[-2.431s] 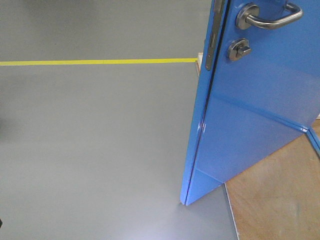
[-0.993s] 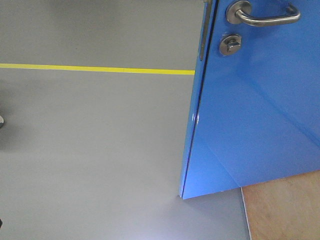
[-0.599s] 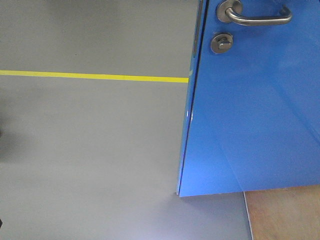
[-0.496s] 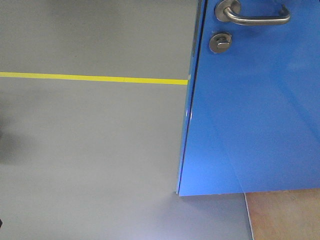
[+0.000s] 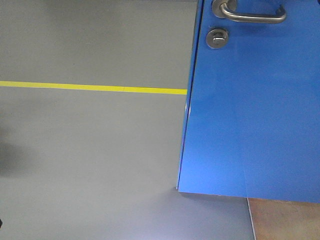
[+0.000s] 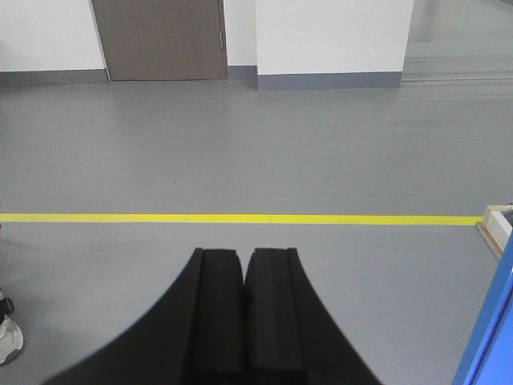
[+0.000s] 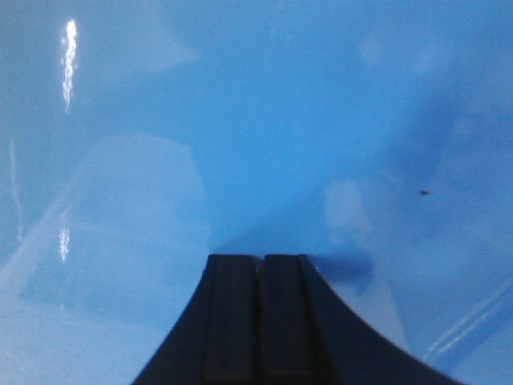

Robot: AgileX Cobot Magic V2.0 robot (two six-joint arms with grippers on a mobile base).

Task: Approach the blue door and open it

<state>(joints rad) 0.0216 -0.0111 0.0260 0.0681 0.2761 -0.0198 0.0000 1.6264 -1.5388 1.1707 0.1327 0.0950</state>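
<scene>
Front view: blue door (image 5: 250, 110) handle (image 5: 250, 14) cropped

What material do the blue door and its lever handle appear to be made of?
The blue door looks like a glossy lacquered or laminated panel: highlights and soft reflections show on its surface. Its core cannot be told. The lever handle seems brushed metal, silver-grey with a dull sheen.

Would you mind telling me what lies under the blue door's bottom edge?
Grey floor meets a tan wooden surface beneath the blue door; anything behind the panel is hidden.
</scene>
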